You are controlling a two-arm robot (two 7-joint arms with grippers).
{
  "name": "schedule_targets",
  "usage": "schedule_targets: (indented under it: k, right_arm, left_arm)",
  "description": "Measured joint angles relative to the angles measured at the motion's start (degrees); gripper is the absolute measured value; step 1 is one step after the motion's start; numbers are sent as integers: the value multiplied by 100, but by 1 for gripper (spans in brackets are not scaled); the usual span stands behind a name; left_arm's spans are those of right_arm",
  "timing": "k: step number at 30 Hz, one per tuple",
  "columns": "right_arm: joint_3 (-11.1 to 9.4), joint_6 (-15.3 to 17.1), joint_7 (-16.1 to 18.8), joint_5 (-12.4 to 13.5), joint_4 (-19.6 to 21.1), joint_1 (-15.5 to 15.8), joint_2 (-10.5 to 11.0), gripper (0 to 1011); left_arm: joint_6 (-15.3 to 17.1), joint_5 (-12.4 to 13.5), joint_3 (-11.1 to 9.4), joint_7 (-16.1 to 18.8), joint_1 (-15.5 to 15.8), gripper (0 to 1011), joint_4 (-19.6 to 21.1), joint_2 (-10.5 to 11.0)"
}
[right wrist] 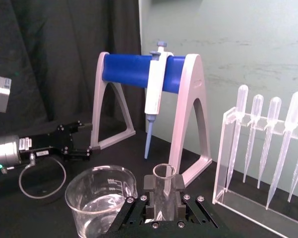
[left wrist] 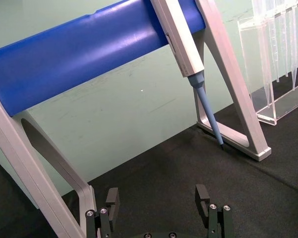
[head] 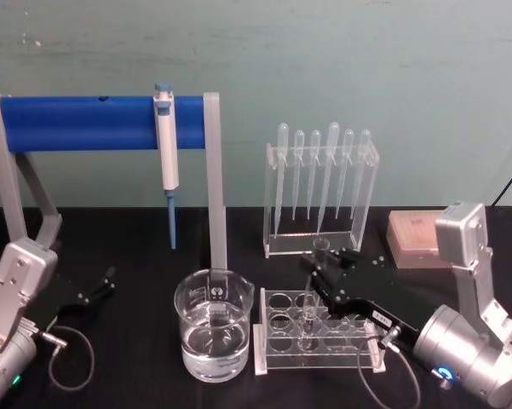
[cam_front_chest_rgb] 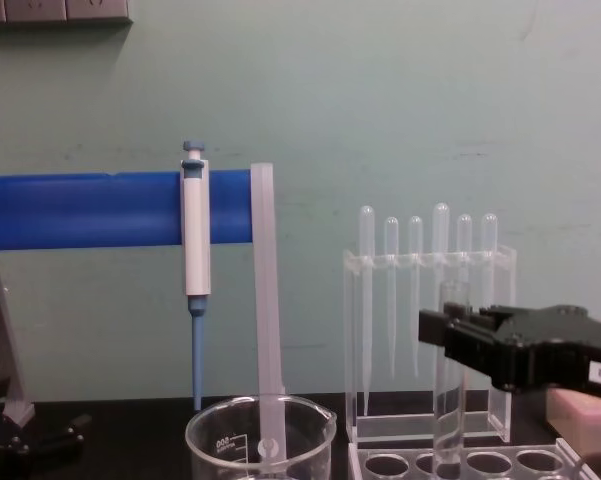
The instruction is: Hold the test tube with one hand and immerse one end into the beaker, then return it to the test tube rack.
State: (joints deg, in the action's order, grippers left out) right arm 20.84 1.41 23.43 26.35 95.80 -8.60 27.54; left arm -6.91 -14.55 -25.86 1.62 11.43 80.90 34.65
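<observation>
My right gripper [right wrist: 163, 201] is clamped on the test tube [right wrist: 163, 191], upright over its rack [head: 319, 345]. I should now open it and let go of the tube in the rack. My left gripper [left wrist: 158, 206] sits open, parked.

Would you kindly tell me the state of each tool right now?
Left tool: open, holding nothing, parked at the table's left.
Right tool: shut on the test tube, over the rack.

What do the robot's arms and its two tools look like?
Both arms are silver-grey with boxy and cylindrical segments. The right tool is black with two jaws and a white label, on a wrist with a blue ring light. The left tool is also black; a thin grey cable loops beside it.
</observation>
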Motion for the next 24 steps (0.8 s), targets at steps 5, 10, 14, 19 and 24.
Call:
schedule_targets:
  k: [5,10,14,19,24]
  right_arm:
    - [11,-69,38,-114,-109,11,-10,224]
    - [70,-53,84,-258,-133,-18,23,224]
    - [126,6,110,-402,-123,-58,43,254]
    - [134,57,107,-485,-78,-63,40,390]
    - [43,102,99,-466,70,-27,32,544]
  left_arm:
    - [0,0,0,0,0,1000,0,0]
    - [0,0,0,0,0,1000,0,0]
    - [0,0,0,0,0,1000,0,0]
    - [0,0,0,0,0,1000,0,0]
    - [0,0,0,0,0,1000,0,0]
